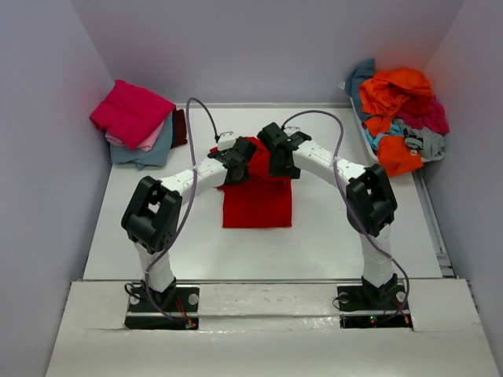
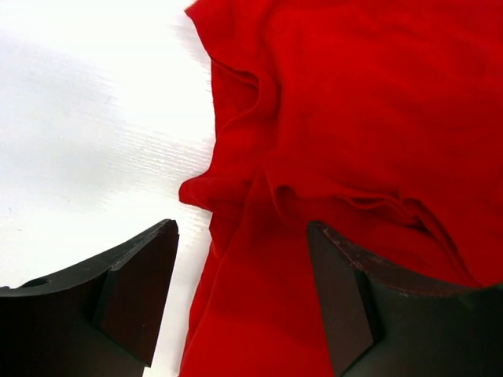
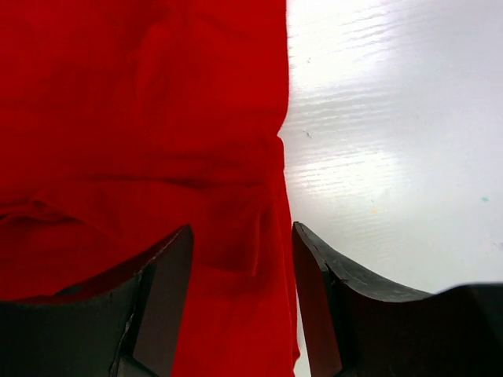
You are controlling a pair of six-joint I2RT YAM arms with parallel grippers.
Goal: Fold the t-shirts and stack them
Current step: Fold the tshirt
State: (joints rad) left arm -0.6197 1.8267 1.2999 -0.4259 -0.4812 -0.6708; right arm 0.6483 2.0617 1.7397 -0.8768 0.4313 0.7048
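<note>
Because soft, limp, light: pinch red t-shirt [image 1: 257,203] corners nearest table [image 1: 338,251] far edge; left gripper [image 2: 244,302], right gripper [image 3: 240,302] spread, empty.

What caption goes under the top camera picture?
Left gripper and right gripper over a red shirt; folded stack far left, messy pile far right.

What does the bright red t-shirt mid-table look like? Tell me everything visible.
The bright red t-shirt is plain soft cloth, folded into a rough rectangle lying flat on the white table, centred between the arms. Its near part is smooth; its far end is rumpled, with creases and a bunched edge. The left hand and right hand stand open over its middle, each straddling a side edge; whether they touch it cannot be told.
</note>
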